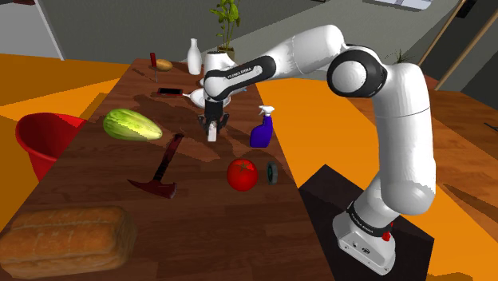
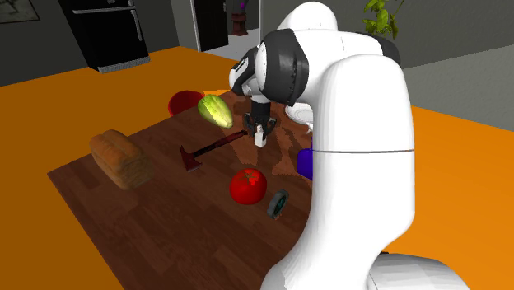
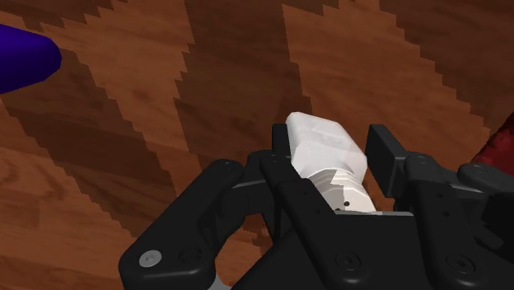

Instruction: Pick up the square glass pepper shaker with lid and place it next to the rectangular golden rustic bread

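Observation:
A small white square pepper shaker (image 3: 323, 145) with a ribbed lid is clasped between my gripper's (image 3: 331, 150) two black fingers (image 3: 383, 151). In the shoulder view my gripper (image 1: 212, 128) points straight down over the middle of the wooden table (image 1: 199, 231), the shaker (image 1: 212, 135) hanging from it just above the wood. I cannot tell whether its base touches. The golden-brown bread loaf (image 1: 65, 239) lies at the near left corner in that view, far from the gripper. In the second exterior view the gripper (image 2: 259, 129) and shaker (image 2: 259, 137) are to the right of the loaf (image 2: 120, 159).
A red hatchet (image 1: 163, 170) and a green squash (image 1: 132, 124) lie between the gripper and the loaf. A blue spray bottle (image 1: 262, 128), a tomato (image 1: 242, 173) and a small wheel (image 1: 272, 171) sit toward the stand. A red bowl (image 1: 41, 140) stands off the table's left edge.

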Available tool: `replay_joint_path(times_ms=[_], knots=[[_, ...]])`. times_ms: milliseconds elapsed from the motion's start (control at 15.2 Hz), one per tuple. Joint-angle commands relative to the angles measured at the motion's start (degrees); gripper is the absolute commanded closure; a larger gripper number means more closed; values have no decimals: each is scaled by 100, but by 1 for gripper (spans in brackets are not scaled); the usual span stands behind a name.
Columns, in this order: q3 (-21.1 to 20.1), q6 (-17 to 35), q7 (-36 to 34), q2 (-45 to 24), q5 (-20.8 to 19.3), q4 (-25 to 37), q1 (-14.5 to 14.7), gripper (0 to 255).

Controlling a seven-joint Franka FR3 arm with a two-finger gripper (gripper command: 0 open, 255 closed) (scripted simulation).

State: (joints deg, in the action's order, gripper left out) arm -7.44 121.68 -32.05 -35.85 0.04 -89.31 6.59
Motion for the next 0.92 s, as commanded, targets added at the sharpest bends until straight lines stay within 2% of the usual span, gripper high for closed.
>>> replay_joint_path(times_ms=[0, 858], knots=[[-5, -113, 2, 92, 8, 19, -9, 255], [-33, -892, -21, 516, 44, 377, -25, 255]])
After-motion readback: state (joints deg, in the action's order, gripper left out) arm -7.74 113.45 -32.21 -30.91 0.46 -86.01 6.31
